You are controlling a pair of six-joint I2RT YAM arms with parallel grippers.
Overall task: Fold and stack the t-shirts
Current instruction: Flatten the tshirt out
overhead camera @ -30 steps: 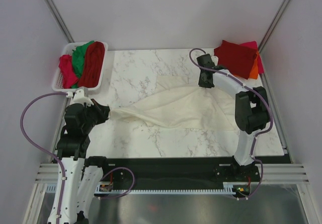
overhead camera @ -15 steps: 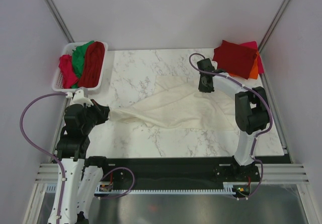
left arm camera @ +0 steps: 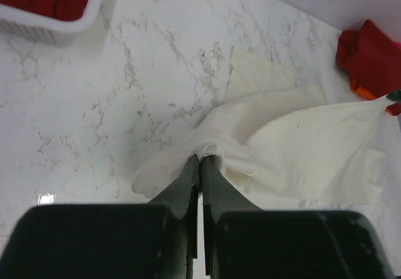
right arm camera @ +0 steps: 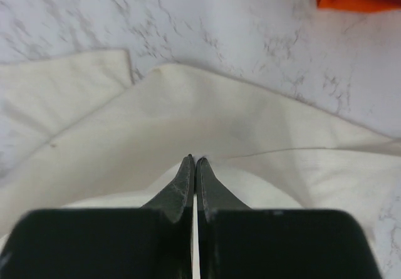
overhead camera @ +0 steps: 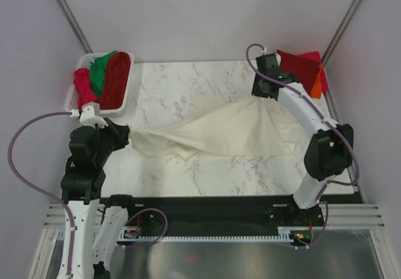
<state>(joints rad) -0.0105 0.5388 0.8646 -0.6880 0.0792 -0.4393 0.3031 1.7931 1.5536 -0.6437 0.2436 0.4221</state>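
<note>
Cream t-shirt [overhead camera: 219, 131]: we found it stretched across the tabletop [overhead camera: 169, 84], long axis running from near-left to far-right. The left gripper [overhead camera: 128, 136] had its jaws pinching one bunched end. The right gripper [overhead camera: 263, 94] had its jaws pinching the opposite edge, tented upward. Each arm held its nearer end; we judged that spreading it flat came next.

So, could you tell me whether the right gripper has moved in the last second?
Yes. The right gripper has moved almost straight up, still shut on the cream t-shirt.
</note>
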